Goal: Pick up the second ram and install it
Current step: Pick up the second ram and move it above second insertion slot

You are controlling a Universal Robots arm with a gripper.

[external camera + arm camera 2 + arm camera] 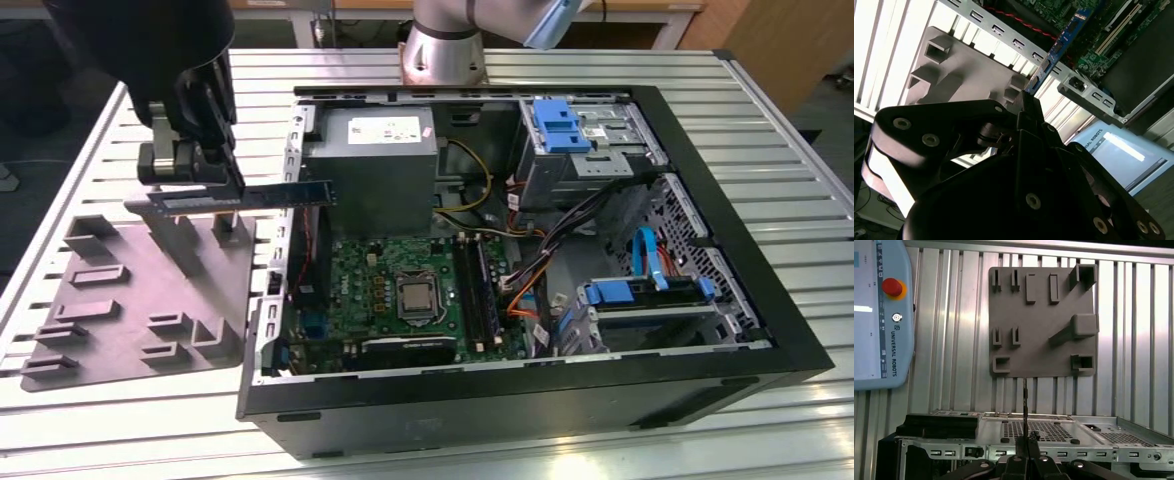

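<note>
The gripper point(200, 182) is seen at the exterior view's left, closed on the second ram point(274, 193), which is clamped between the black fingers point(214, 150) near its middle. The stick is held level and on edge, clear of every surface. It hangs above the far part of the grey moulded tray point(127, 330), and one end reaches towards the left wall of the open computer case point(534, 400).

In the first wrist view the second ram point(1024, 400) is seen edge-on as a thin dark line rising from the gripper point(1025, 440), over the gap between the tray point(1044, 320) and the case's metal frame point(1064, 432). In the second wrist view the blue-edged stick point(1060, 41) runs out from the gripper point(1030, 97) across the tray's edge point(969, 65) towards the green board.

Inside the case, the motherboard point(367, 290) lies flat with the processor socket point(416, 296) near its middle. The long black memory sockets point(470, 290) lie just to the exterior view's right of it, well apart from the held stick. The grey power supply point(367, 140) sits at the far side. A light blue teach pendant point(879, 315) rests on the slatted aluminium table point(814, 200)
</note>
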